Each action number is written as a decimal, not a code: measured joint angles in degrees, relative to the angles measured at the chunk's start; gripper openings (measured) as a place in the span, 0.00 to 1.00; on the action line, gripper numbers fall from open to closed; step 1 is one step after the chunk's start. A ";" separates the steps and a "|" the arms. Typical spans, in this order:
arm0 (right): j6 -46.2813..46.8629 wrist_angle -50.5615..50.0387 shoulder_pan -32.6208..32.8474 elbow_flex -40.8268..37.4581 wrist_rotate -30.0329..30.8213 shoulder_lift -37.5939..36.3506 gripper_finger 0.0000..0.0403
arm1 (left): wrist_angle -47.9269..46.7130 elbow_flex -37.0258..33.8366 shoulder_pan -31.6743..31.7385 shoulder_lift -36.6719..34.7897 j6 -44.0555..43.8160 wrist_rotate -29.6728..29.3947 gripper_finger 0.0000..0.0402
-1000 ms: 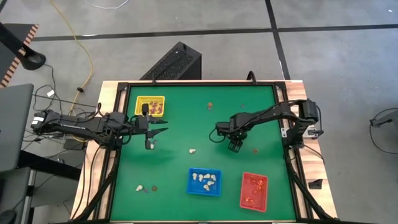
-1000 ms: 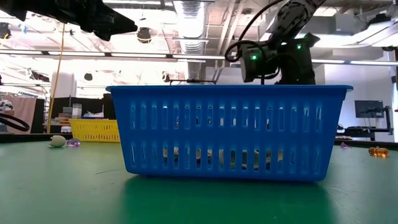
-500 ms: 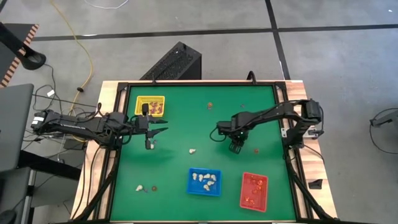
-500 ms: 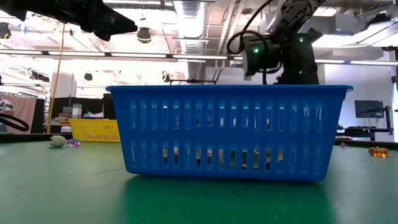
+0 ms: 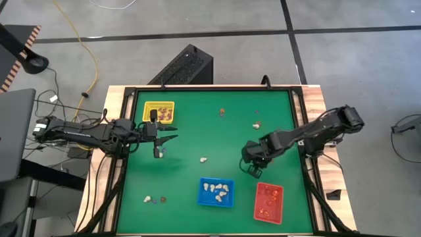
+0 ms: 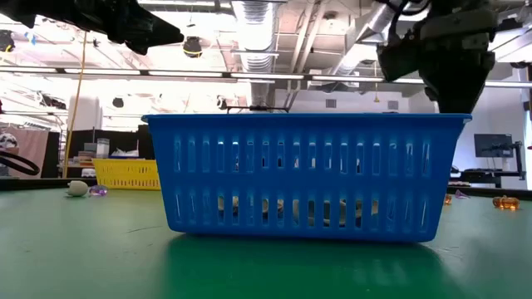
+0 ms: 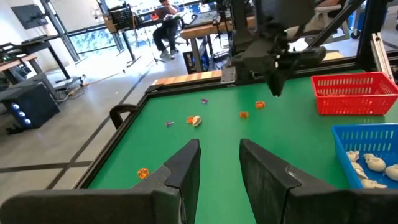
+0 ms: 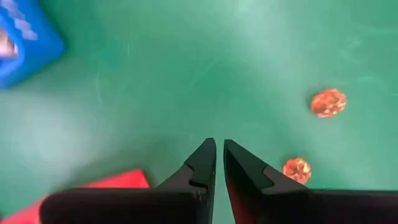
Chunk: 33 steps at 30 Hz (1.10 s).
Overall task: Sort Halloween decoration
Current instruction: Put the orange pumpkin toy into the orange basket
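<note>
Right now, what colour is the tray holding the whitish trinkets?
Blue tray; the high view shows it best.

Left arm (image 5: 85, 131) and right arm (image 5: 309, 133): slender black jointed links with matte housings, each with black cable looped along its length; the left arm carries a small white patch near its base. Left gripper (image 7: 219, 163): two flat, dark grey fingers with squared, stepped inner faces and bevelled tips. Right gripper (image 8: 217, 158): two black fingers tapering to sharp wedge points. Right wrist housing (image 6: 436, 50): blocky, black, with cables.
</note>
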 joint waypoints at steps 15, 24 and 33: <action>-13.40 -5.62 -9.65 0.02 2.88 7.52 0.29 | -0.03 0.00 0.00 0.00 -0.53 0.04 0.26; -18.35 -4.91 -14.75 -2.39 2.63 8.20 0.50 | -0.28 0.00 0.02 0.00 0.07 0.04 0.26; -19.36 1.20 -15.81 -8.48 1.33 8.20 0.51 | -0.26 0.00 0.02 0.00 0.02 0.04 0.26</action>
